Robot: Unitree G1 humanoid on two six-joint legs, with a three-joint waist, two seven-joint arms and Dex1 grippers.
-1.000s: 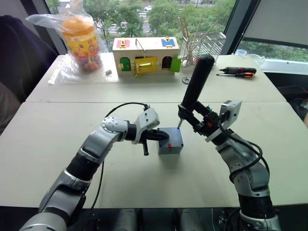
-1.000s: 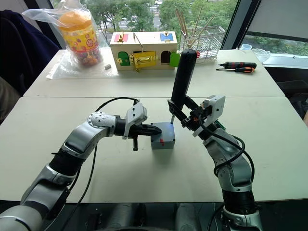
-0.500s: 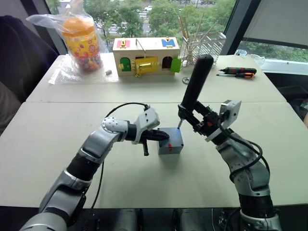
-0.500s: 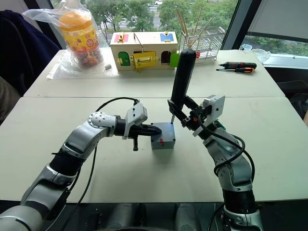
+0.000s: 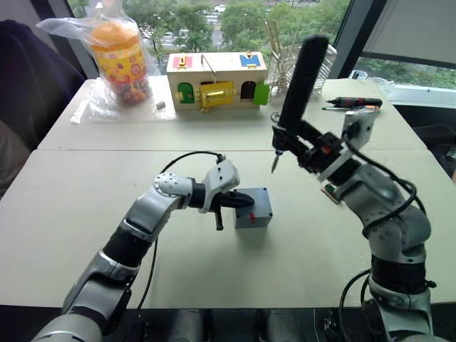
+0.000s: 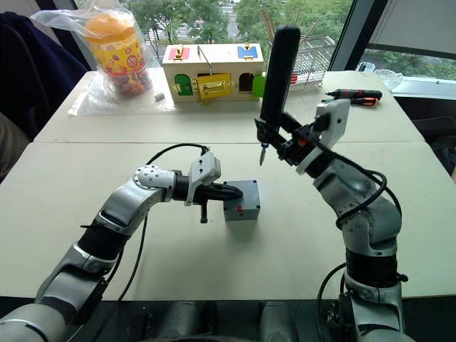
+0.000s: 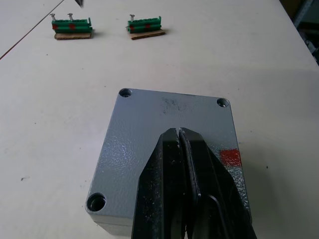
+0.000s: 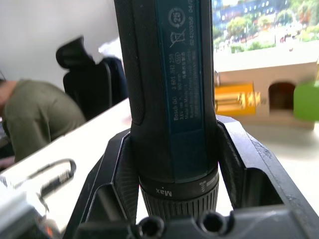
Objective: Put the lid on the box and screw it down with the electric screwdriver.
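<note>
Electric screwdriver [image 5: 300, 89] raised off lid [image 7: 169, 134]

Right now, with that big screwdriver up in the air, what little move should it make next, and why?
Probably carry the electric screwdriver away to the right of the box. Its bit hangs above the table beyond the box, while the left fingers, shut, press on the lid.

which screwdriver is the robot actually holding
The thick dark electric screwdriver, upright in the right gripper. The slim orange-and-black hand screwdrivers lie untouched on the far table.
</note>
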